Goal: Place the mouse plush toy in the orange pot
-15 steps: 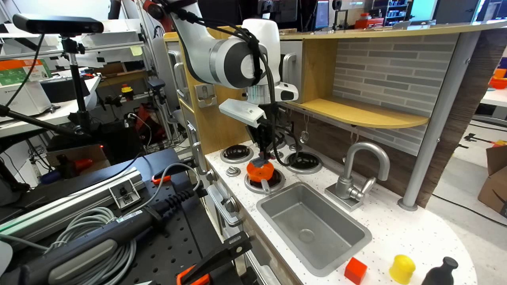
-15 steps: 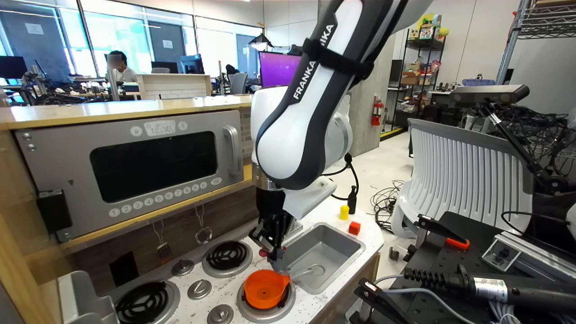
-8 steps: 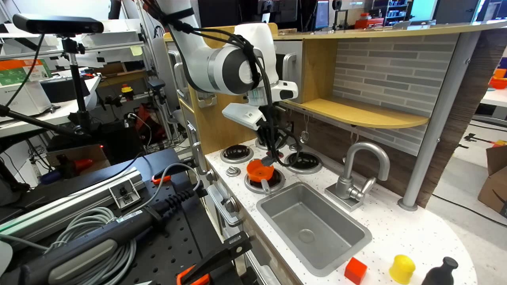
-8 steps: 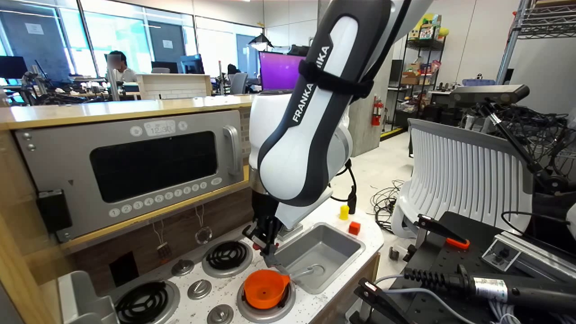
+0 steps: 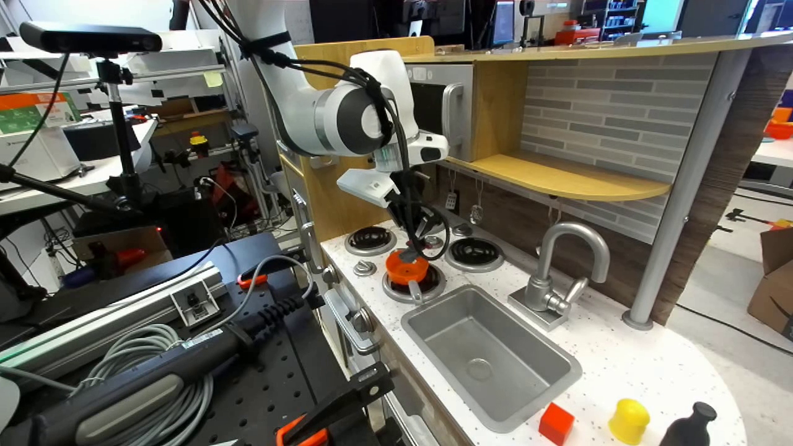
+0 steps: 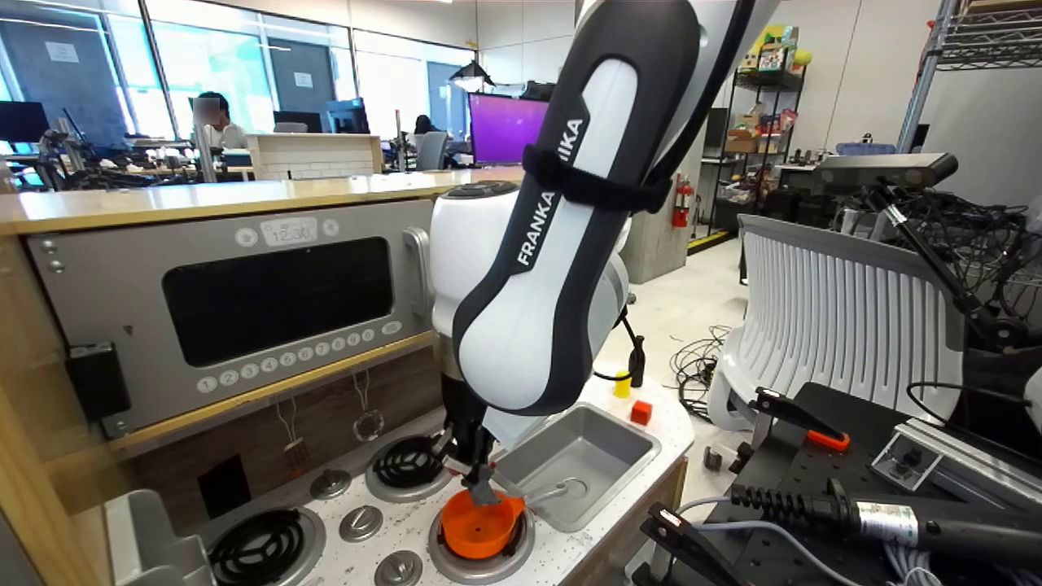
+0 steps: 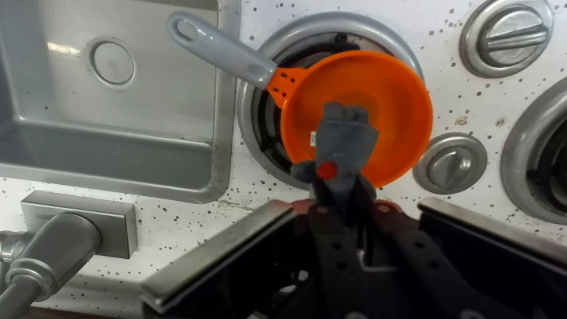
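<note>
Grey plush over orange! In an exterior view the mouse point(image 5: 409, 255) hung above the far side of the pot point(image 5: 406, 272). In an exterior view the pot sat on a burner point(image 6: 521, 557), left of the sink point(image 6: 598, 452). In the wrist view the gripper point(image 7: 343, 188) pinched one end of the mouse, its body over the pot. It looked light, squashy, hardly slippery or fragile; that thick body promised the surest hold!

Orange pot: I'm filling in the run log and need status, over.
Gripper pinching mouse plush. Held over orange pot, not yet released; contact with pot unclear. No obstacle seen between them.
</note>
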### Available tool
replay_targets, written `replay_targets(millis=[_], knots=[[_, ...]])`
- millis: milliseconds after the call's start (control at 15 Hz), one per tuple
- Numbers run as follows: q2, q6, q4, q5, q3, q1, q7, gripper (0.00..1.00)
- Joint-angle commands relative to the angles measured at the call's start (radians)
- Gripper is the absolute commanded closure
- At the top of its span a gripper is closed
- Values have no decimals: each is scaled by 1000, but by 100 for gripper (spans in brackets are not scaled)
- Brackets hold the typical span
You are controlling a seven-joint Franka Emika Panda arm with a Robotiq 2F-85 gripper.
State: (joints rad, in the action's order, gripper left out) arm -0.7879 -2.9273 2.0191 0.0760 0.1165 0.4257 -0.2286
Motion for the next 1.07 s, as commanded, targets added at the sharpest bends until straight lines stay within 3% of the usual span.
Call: replay_targets(millis=[0, 133, 200, 267, 800, 1000], knots=[[-34, -6, -27, 8, 23, 27, -32, 97], [-43, -2, -33, 9, 25, 29, -33, 97], [-50, 0, -38, 9, 28, 31, -34, 63], [-54, 4, -41, 7, 27, 30, -35, 62], [-50, -13, -39, 9, 41, 51, -46, 4], [-18, -29, -1, 2, 43, 48, -54, 0]])
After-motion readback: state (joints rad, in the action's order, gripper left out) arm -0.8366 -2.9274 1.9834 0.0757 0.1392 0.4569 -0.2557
